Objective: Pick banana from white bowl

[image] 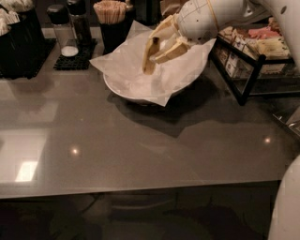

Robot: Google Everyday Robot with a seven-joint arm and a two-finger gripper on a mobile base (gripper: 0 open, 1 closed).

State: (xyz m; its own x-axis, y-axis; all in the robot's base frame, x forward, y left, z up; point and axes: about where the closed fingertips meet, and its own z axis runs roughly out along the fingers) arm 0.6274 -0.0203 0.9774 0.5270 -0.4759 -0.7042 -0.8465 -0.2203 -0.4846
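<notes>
The white bowl (123,92) stands at the back middle of the grey counter, lined with crinkled white paper (117,65) whose corners stick out over the rim. My gripper (160,43) hangs over the bowl's right half, its pale yellow fingers (174,49) shut on the banana (149,60). The banana hangs nearly upright from the fingers, its lower tip just above the paper and clear of the bowl's bottom. The white arm reaches in from the upper right.
Behind the bowl stand a black cup of wooden stir sticks (110,13), two shakers (63,29) on a black mat, and a black bin (18,44) at the left. A black wire rack of packets (257,51) is at the right. My white body (287,206) shows only at the lower right edge.
</notes>
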